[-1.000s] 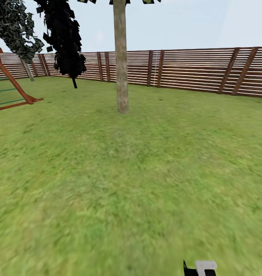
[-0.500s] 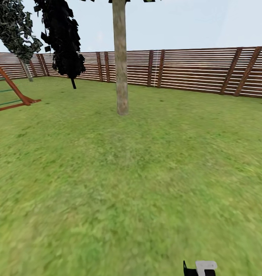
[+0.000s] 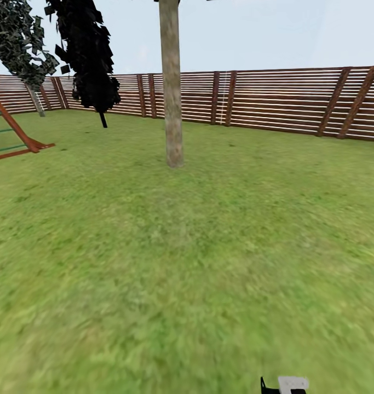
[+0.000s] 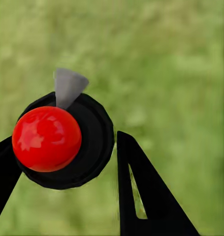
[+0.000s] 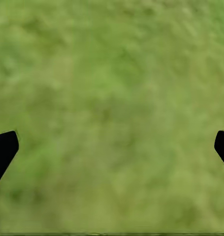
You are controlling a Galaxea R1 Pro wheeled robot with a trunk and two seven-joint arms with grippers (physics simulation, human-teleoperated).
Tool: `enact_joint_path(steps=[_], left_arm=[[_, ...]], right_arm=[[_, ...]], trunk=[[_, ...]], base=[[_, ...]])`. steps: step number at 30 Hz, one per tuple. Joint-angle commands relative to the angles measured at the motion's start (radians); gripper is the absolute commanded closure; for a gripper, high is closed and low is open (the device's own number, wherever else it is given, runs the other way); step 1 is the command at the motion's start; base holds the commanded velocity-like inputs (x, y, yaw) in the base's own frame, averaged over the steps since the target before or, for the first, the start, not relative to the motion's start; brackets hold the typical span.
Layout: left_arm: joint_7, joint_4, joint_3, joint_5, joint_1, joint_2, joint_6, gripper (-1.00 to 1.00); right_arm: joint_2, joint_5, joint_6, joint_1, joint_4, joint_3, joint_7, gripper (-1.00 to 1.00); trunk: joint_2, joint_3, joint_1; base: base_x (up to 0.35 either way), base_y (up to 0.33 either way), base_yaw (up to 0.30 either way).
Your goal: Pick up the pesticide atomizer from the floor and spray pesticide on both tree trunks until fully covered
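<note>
Left jaws (image 4: 62, 162) clamped on the red-capped black pesticide atomizer (image 4: 60, 140), right jaws (image 5: 112, 147) spread empty, so roll squarely toward the thick pale tree trunk (image 3: 171, 87) ahead across the green lawn (image 3: 187, 262), nozzle aimed at bark.

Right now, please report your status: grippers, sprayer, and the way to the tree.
Left gripper shut on atomizer. Right gripper open over grass. Tree trunk ahead on the lawn; nothing between.

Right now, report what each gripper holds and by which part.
Left gripper: the atomizer, fingers flanking its black round body below the red cap. Right gripper: open, nothing held.
</note>
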Motion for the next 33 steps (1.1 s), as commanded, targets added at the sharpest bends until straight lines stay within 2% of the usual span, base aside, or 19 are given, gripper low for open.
enact_joint_path(steps=[1,33], left_arm=[[0.006,0.001,0.001,-0.008,-0.001,0.0,-0.004,1.0],[0.005,0.001,0.001,-0.006,-0.001,0.0,-0.003,1.0]], right_arm=[[0.002,0.01,-0.002,-0.001,0.016,-0.007,-0.005,-1.0],[0.007,0.009,0.003,0.004,0.032,-0.008,-0.005,-1.0]], trunk=[[0.0,-0.001,0.0],[0.0,-0.001,0.0]], base=[[0.338,0.0,0.0],[0.338,0.0,0.0]])
